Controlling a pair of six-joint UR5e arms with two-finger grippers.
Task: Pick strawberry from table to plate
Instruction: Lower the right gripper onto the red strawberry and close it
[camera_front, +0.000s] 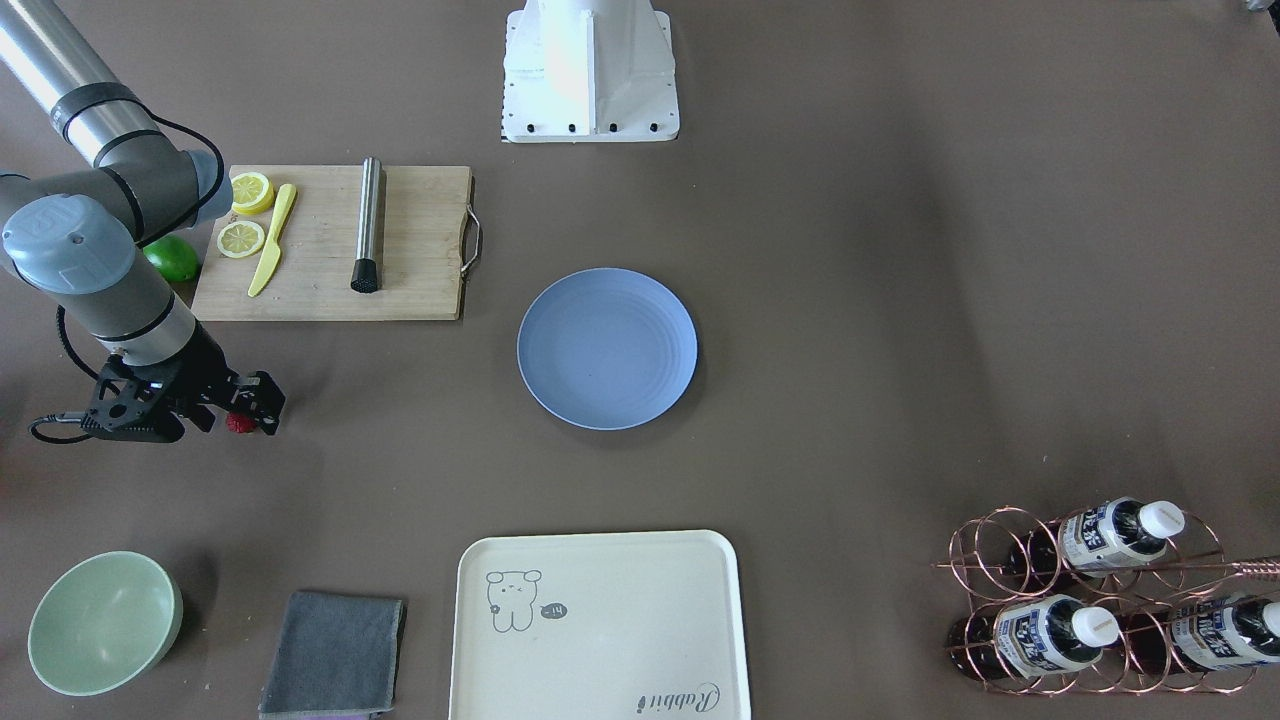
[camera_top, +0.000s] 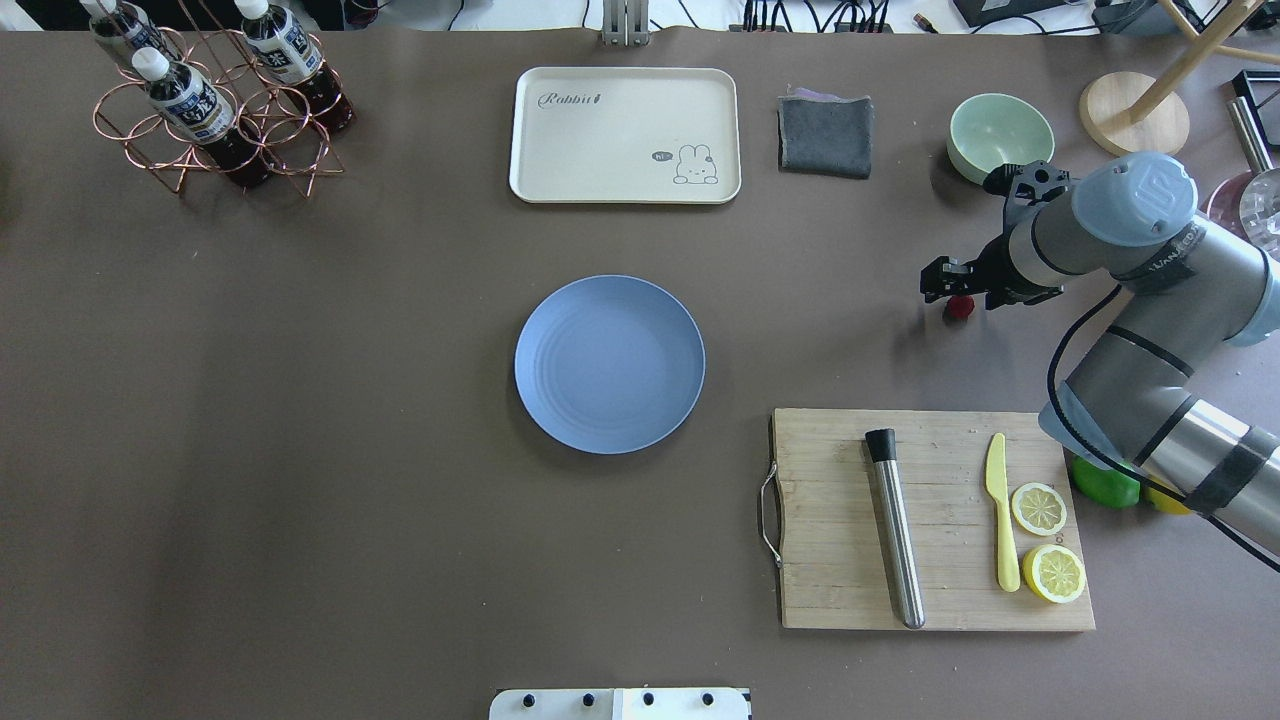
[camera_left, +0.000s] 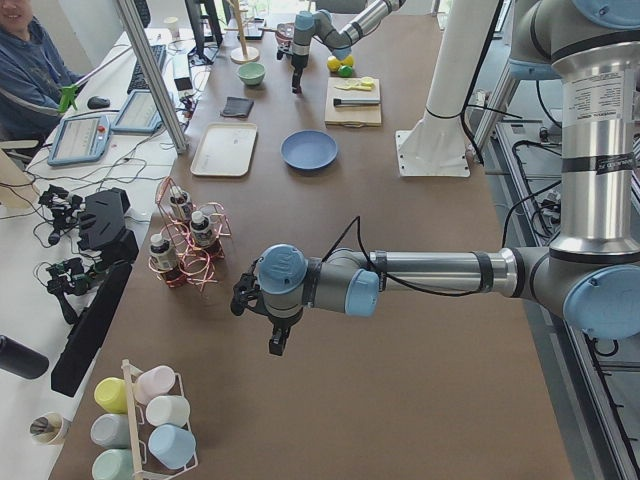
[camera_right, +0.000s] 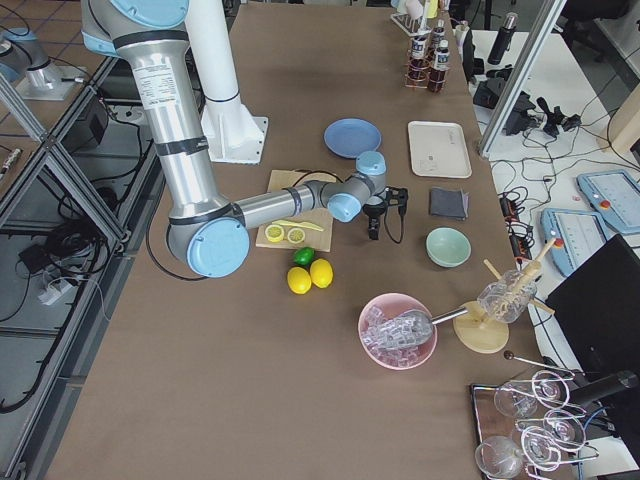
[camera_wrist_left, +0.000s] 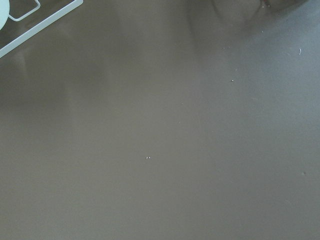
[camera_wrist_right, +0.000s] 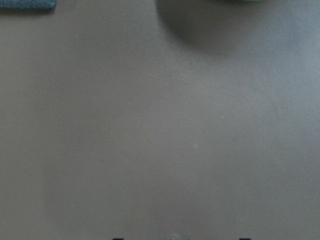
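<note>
The strawberry (camera_front: 240, 423) (camera_top: 960, 307), small and dark red, lies on the brown table (camera_front: 850, 300) well off to one side of the light blue plate (camera_front: 606, 348) (camera_top: 609, 364). My right gripper (camera_front: 243, 411) (camera_top: 957, 294) hangs low right over the berry, pointing down. In the right wrist view only two dark fingertips show, far apart at the bottom edge, so it is open; the berry is hidden there. The plate holds nothing. My left gripper (camera_left: 276, 340) shows only in the exterior left view, above bare table near the bottle rack; I cannot tell whether it is open or closed.
A wooden cutting board (camera_top: 940, 600) carries lemon slices, a yellow knife and a steel rod. A lime (camera_top: 1104, 484) lies beside it under the right arm. A green bowl (camera_top: 1000, 135), grey cloth (camera_top: 826, 135), cream tray (camera_top: 625, 135) and bottle rack (camera_top: 215, 110) line the far edge.
</note>
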